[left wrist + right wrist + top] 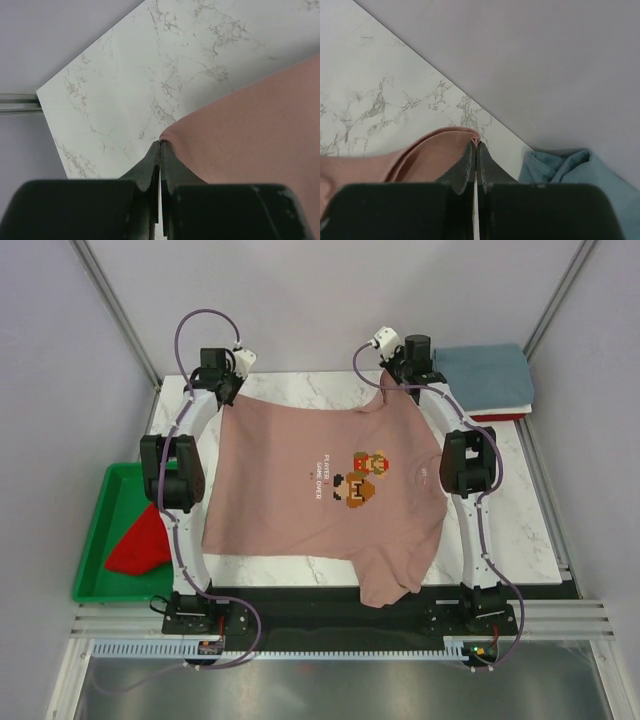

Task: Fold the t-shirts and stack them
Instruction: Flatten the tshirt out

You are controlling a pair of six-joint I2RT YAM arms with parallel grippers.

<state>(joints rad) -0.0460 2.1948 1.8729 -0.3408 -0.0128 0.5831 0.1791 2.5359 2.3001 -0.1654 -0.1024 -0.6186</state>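
Grey-blue shirt [483, 372] folded; pink shirt [285, 465] flat, left gripper [160, 146] and right gripper [476, 147] clamped on its corners; red shirt [140, 542] waiting.

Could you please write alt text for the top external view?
A dusty-pink t-shirt lies spread on a marble table; the left arm and right arm hold its far corners, jaws shut. A folded grey-blue t-shirt tops a red one far right; another red t-shirt lies in a green tray at left.
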